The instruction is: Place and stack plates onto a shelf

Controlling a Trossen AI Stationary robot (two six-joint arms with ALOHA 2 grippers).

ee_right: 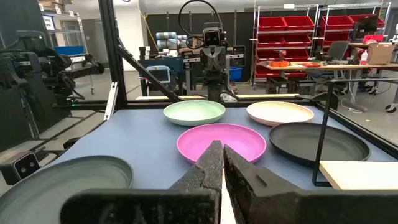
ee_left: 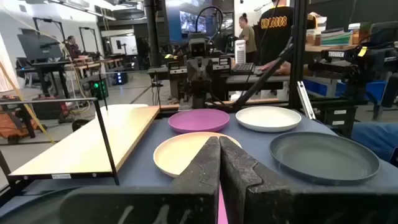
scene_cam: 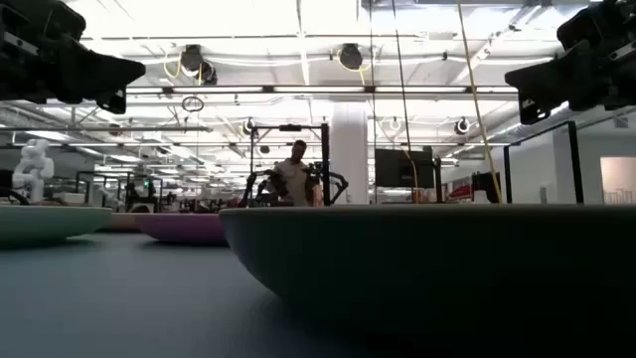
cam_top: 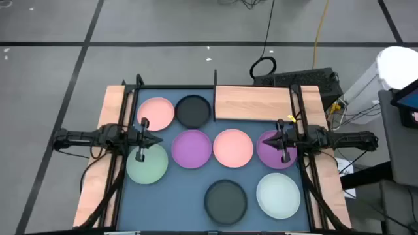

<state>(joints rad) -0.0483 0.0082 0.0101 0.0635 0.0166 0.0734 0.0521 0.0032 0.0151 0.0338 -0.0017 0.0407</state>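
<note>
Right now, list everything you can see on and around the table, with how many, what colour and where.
pink plates: two, pink, one at the mat's far left, one mid-mat.
purple plates: two, purple, one mid-mat, one partly under the right gripper.
green plate: one, pale green, left under the left gripper.
white plate: one, white, near right.
black plates: two, black, one far beside the pink, one near centre.
shelf: one, light wood, far right, no plates on it.
mat: one, blue, under the plates.
people: several, around the room.
left gripper: jaws shut, above the left side.
right gripper: jaws shut, above the right side.
</note>
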